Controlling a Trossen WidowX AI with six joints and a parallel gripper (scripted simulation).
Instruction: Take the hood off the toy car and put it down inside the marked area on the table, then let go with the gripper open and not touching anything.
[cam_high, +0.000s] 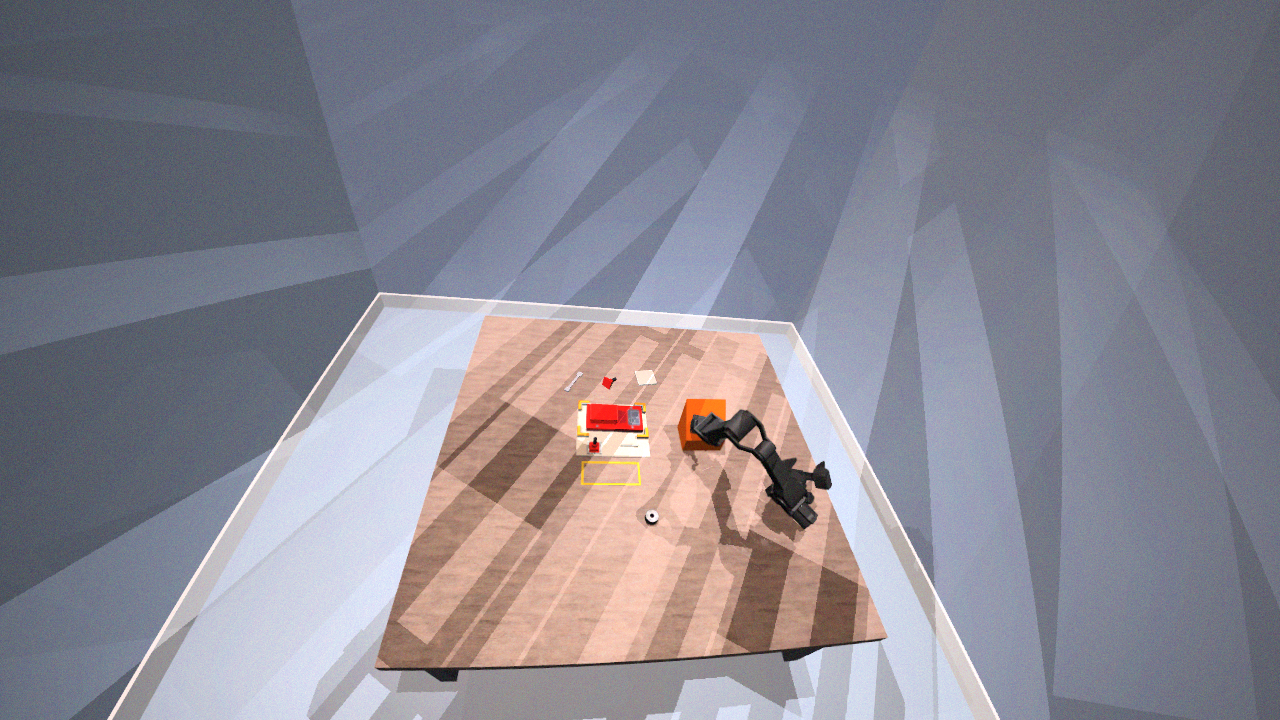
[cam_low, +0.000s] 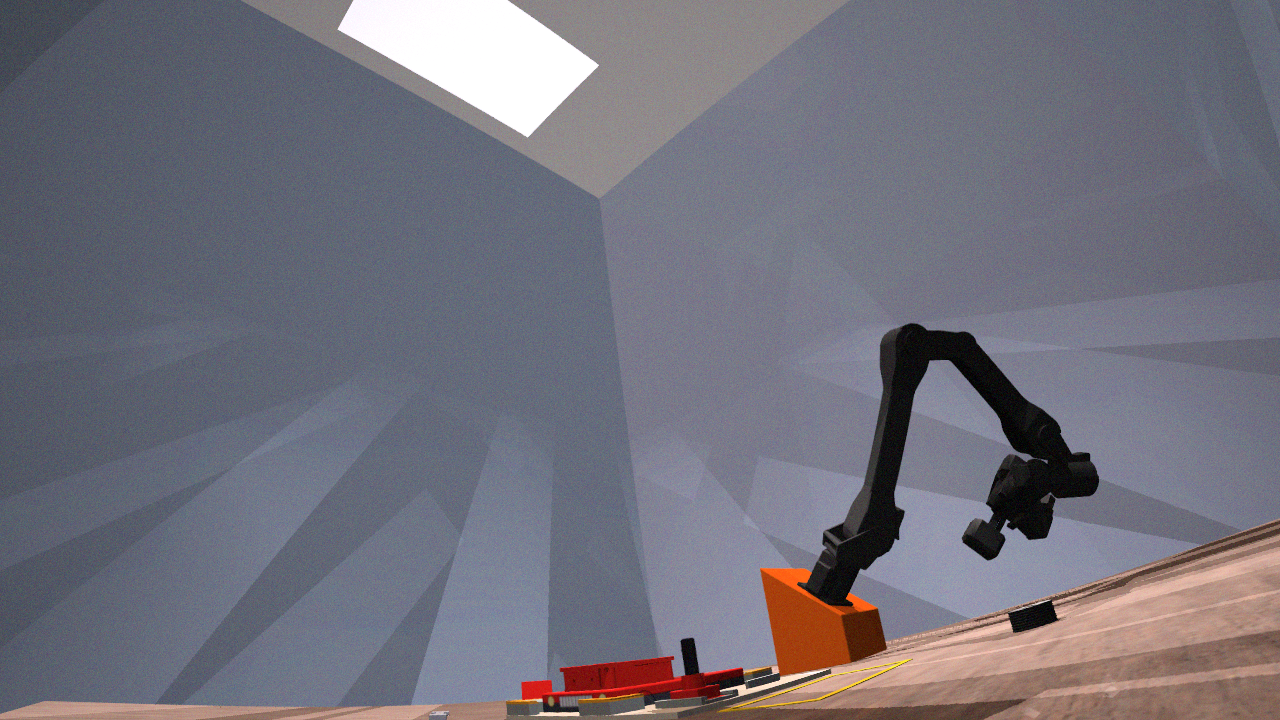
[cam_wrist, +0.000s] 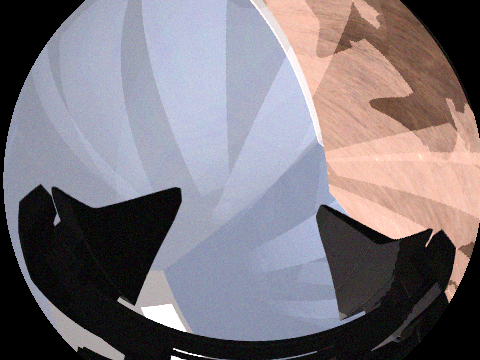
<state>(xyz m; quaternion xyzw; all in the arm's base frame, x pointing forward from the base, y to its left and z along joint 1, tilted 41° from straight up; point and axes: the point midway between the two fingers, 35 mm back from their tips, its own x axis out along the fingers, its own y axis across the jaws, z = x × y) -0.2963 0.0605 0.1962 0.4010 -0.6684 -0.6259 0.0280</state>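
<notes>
The red toy car (cam_high: 619, 416) (cam_low: 617, 673) sits on a white base plate (cam_high: 617, 445) left of the table's middle. Its hood is on the car, and it is too small here to tell apart. The marked area is a yellow rectangle outline (cam_high: 611, 484) (cam_low: 841, 673) on the table just in front of the plate. My gripper (cam_high: 804, 514) (cam_low: 989, 535) (cam_wrist: 251, 204) is open and empty. It hangs in the air over the table's right side, far to the right of the car. In the wrist view it shows mostly the room's walls between the fingers, and part of the tabletop at the upper right.
The arm stands on an orange block (cam_high: 702, 420) (cam_low: 819, 626) right of the car. A small black wheel (cam_high: 652, 516) (cam_low: 1031, 617) lies in front of the marked area. A white rod (cam_high: 573, 382), a small red piece (cam_high: 609, 382) and a beige square (cam_high: 645, 377) lie behind the car.
</notes>
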